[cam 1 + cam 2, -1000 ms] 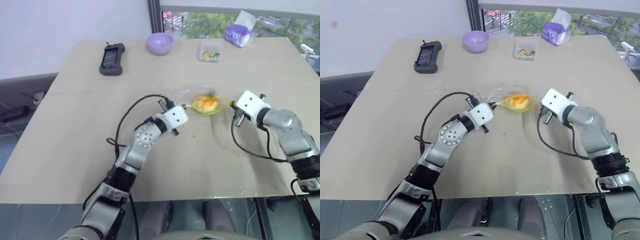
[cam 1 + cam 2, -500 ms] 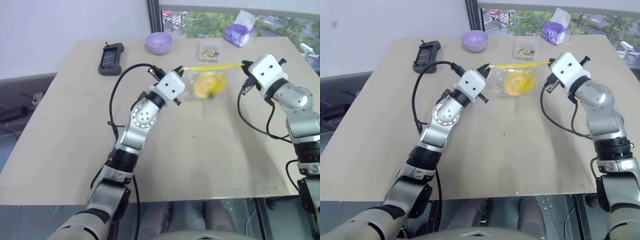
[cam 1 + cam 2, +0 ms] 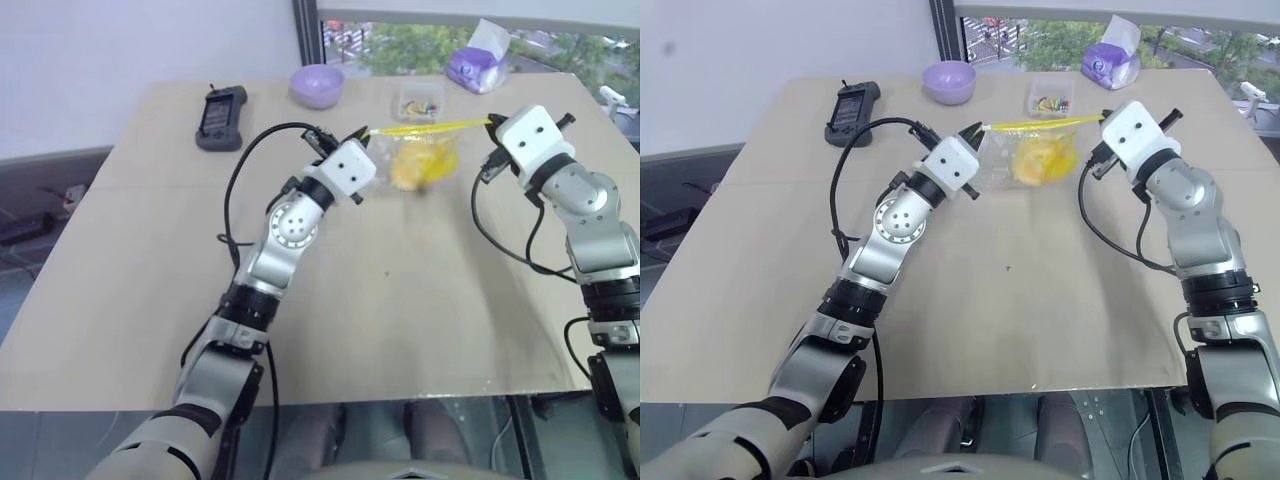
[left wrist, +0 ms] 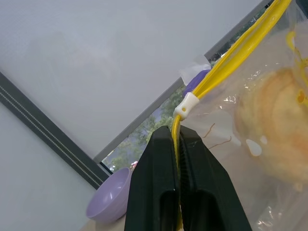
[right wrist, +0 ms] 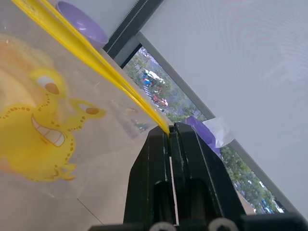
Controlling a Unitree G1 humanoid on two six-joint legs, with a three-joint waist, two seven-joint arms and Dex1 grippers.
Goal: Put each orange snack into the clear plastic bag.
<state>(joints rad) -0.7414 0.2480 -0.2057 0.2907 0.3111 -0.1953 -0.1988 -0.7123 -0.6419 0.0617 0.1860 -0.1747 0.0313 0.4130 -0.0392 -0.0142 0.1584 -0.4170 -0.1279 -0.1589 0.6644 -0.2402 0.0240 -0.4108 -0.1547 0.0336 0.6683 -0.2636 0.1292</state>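
Observation:
The clear plastic bag (image 3: 418,160) hangs in the air above the table, stretched between my two grippers by its yellow zip strip (image 3: 425,127). The orange snack (image 3: 408,170) sits inside it, seen through the plastic as a round orange-yellow shape (image 4: 276,125). My left gripper (image 3: 361,133) is shut on the strip's left end, close to the white slider (image 4: 186,104). My right gripper (image 3: 489,124) is shut on the strip's right end (image 5: 163,126). A yellow cartoon print (image 5: 36,130) covers the bag's side.
At the table's far edge stand a purple bowl (image 3: 318,84), a small clear box of colourful bits (image 3: 420,100) and a purple-white tissue pack (image 3: 479,66). A black handheld device (image 3: 221,116) lies at the far left. The tan table (image 3: 400,310) is bare below the arms.
Both grippers rose from the tabletop and lifted the bag with the snack, pulling its zip strip taut; over the last half second they were still moving.

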